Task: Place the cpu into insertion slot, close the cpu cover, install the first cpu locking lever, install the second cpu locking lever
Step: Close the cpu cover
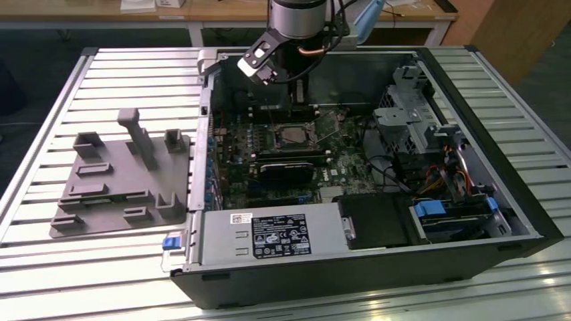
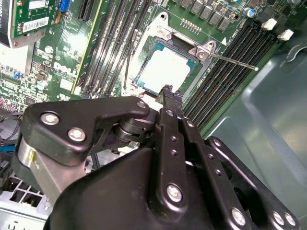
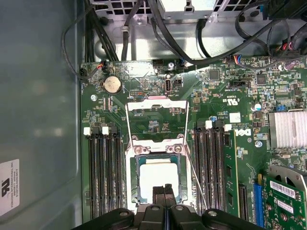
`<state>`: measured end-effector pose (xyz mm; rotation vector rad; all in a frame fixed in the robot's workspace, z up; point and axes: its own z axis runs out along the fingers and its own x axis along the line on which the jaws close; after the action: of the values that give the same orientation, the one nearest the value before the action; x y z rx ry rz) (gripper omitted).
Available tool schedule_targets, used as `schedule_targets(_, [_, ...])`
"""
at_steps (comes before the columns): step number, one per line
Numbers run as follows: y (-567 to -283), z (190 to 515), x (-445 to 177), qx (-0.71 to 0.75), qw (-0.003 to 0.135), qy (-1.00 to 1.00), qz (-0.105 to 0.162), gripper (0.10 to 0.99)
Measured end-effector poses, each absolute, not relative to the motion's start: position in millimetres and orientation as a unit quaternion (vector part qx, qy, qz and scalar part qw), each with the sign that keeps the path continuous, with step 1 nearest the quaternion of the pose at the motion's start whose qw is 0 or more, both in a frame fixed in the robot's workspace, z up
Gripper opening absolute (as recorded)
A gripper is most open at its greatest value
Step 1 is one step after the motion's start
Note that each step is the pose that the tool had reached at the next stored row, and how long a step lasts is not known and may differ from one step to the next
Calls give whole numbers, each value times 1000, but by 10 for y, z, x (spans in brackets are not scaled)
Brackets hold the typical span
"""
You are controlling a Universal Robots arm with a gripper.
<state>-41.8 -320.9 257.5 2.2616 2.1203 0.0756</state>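
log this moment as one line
cpu: in slot | cover: open | lever: unlatched | gripper: shut, empty, over cpu edge

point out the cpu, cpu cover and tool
cpu (image 3: 160, 176): first wrist view, middle of its pale metal face.
cpu cover (image 3: 156, 103): first wrist view, end bar of the open frame.
tool (image 3: 164, 188): first wrist view, between its shut fingertips.

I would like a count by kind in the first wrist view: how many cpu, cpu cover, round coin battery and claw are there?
cpu: 1
cpu cover: 1
round coin battery: 1
claw: 1
Total: 4
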Motion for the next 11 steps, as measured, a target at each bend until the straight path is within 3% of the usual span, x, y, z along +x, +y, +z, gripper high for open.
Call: schedule_targets(11, [-3209, 2575, -209, 729, 20, 684, 24, 102])
